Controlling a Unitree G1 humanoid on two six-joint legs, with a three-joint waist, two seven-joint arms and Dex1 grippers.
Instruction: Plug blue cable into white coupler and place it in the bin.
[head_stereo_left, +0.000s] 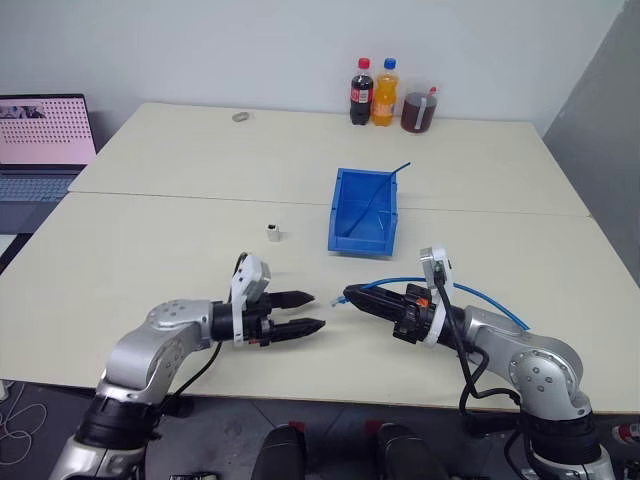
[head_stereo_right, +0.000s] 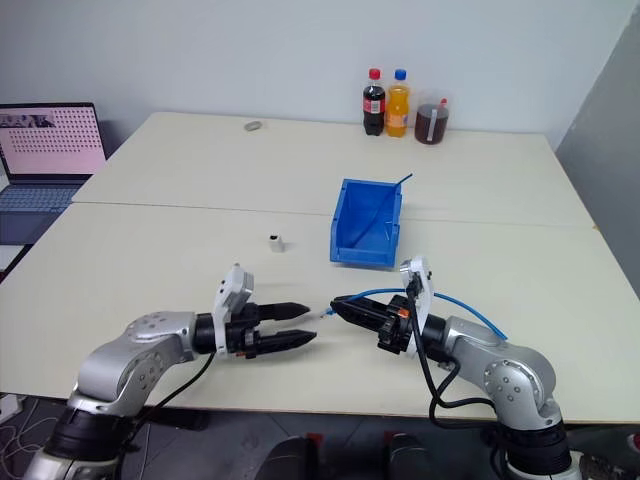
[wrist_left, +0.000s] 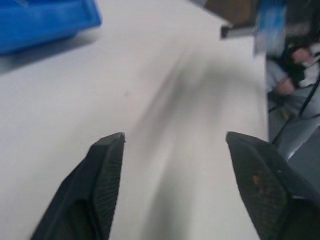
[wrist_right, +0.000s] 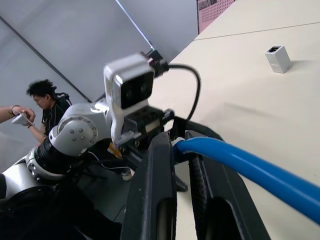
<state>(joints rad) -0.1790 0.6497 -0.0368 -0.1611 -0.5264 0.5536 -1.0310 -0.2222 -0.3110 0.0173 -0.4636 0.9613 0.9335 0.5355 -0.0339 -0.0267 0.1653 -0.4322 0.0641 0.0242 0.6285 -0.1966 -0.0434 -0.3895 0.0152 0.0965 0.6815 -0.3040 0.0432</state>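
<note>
The light-blue cable (head_stereo_left: 470, 293) arcs over the table's near right part, and my right gripper (head_stereo_left: 352, 296) is shut on it close to its end. In the right wrist view the blue cable (wrist_right: 235, 162) runs between that gripper's closed fingers (wrist_right: 160, 190). Facing it from the left with a small gap, my left gripper (head_stereo_left: 308, 312) stands open and holds nothing; its two fingers (wrist_left: 102, 175) are spread above bare tabletop. The white coupler (head_stereo_left: 273, 233) stands alone on the table, farther back than both grippers. The blue bin (head_stereo_left: 343, 205) sits behind them at mid-table.
A thin dark-blue cable (head_stereo_left: 385, 190) leans in the bin and sticks out over its back corner. Two soda bottles (head_stereo_left: 372, 92) and a jar (head_stereo_left: 418, 110) stand at the far edge, a small ring (head_stereo_left: 241, 117) to their left. A laptop (head_stereo_left: 40, 150) is far left. A person (wrist_right: 45, 107) is off the table.
</note>
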